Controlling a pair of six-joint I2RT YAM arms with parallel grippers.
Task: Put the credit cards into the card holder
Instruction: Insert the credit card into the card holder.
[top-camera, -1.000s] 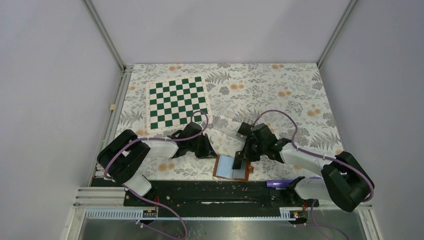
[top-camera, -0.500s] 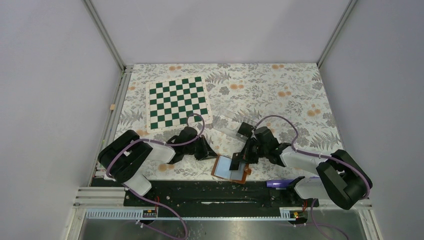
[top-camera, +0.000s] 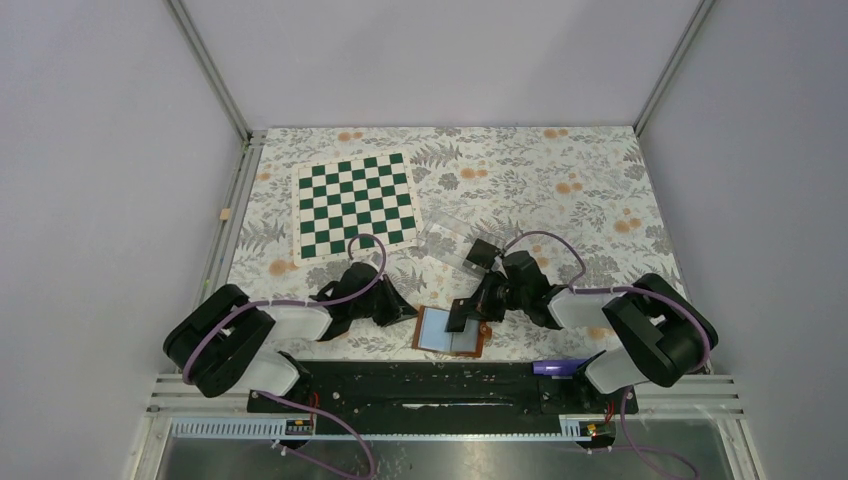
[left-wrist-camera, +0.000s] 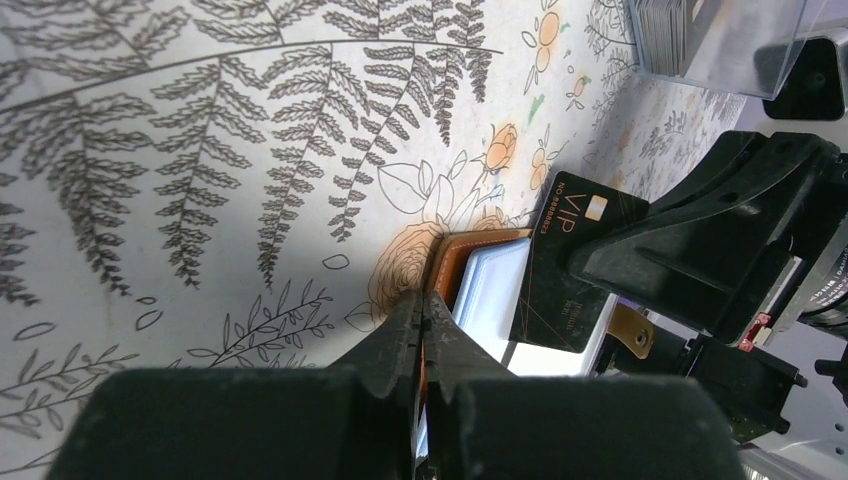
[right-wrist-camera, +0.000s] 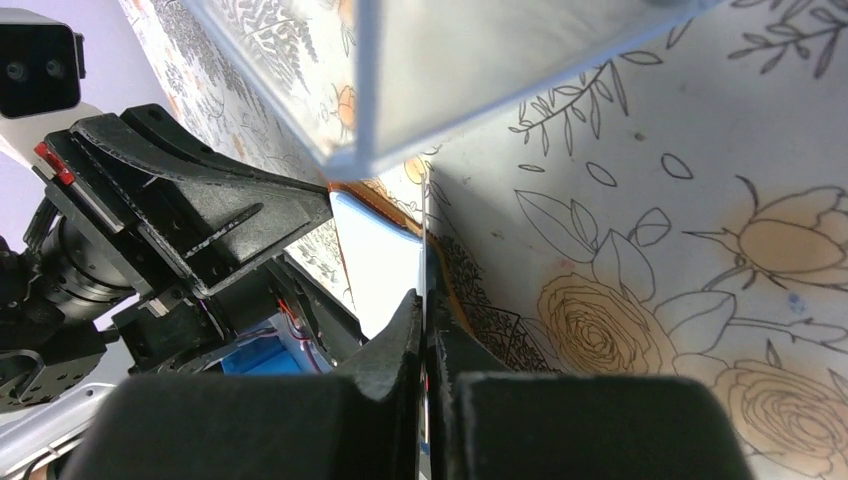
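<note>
From above, the card holder (top-camera: 436, 329) lies open near the arm bases. It has slid a little to the left in the last second. The left gripper (top-camera: 408, 314) has come to its left edge, and the right gripper (top-camera: 466, 316) has moved in over it.

The left wrist view shows the left gripper pinched shut on the holder's brown edge. A black credit card (left-wrist-camera: 565, 270) leans on the blue sleeve.

The right wrist view shows the right gripper squeezed on that card, seen edge-on, just over the holder.

I think the holder is now held steady, so the card can slide in. It is not in yet.
</note>
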